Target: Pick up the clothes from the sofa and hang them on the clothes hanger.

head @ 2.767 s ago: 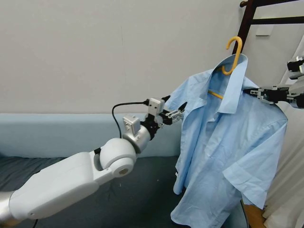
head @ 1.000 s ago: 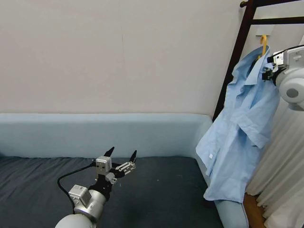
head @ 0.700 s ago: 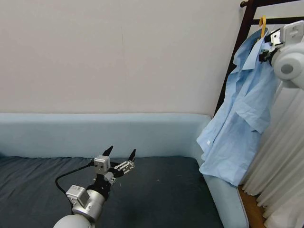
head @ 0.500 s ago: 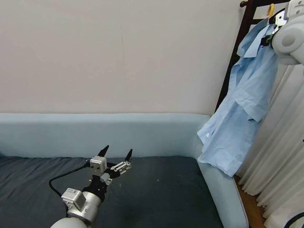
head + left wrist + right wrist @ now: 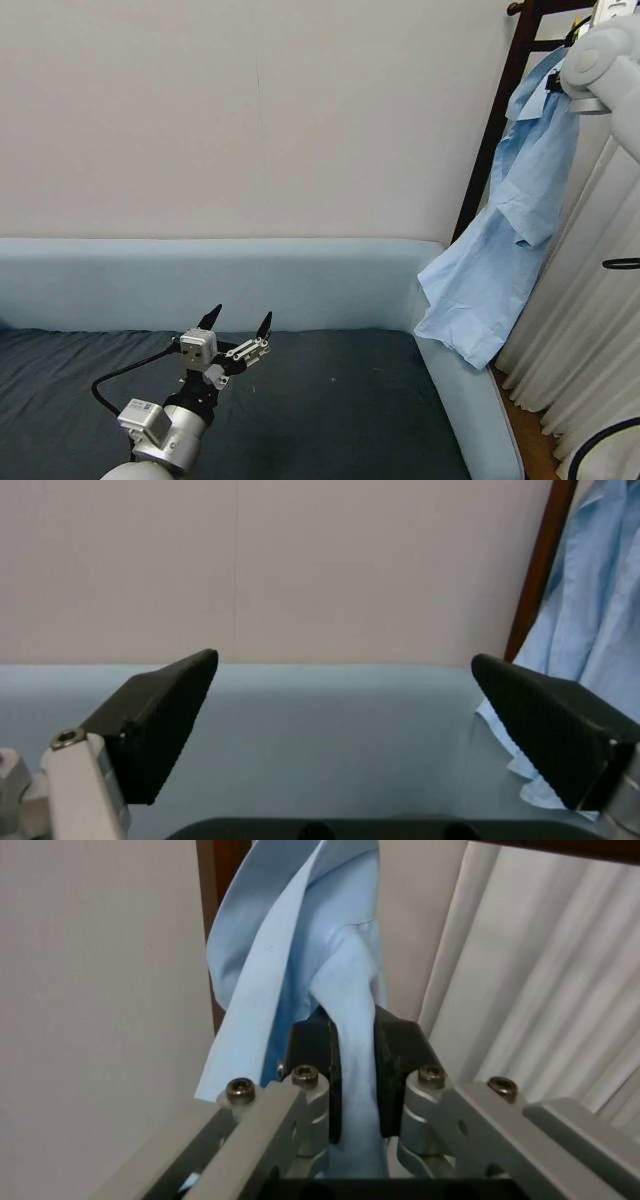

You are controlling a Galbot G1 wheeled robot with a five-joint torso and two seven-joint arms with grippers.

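A light blue shirt hangs at the upper right beside the dark wooden clothes rack, its tail draped down to the sofa arm. My right gripper is shut on a fold of the blue shirt; in the head view the right arm is at the top right corner by the collar. My left gripper stands open low over the dark sofa seat, holding nothing; its black pads are wide apart in the left wrist view.
The pale blue sofa backrest runs across the middle under a plain wall. White curtains hang at the right behind the rack. A strip of wooden floor shows beside the sofa arm.
The right arm has carried the shirt from in front of me up and right to the rack. The left gripper let go of the shirt and dropped low over the seat.
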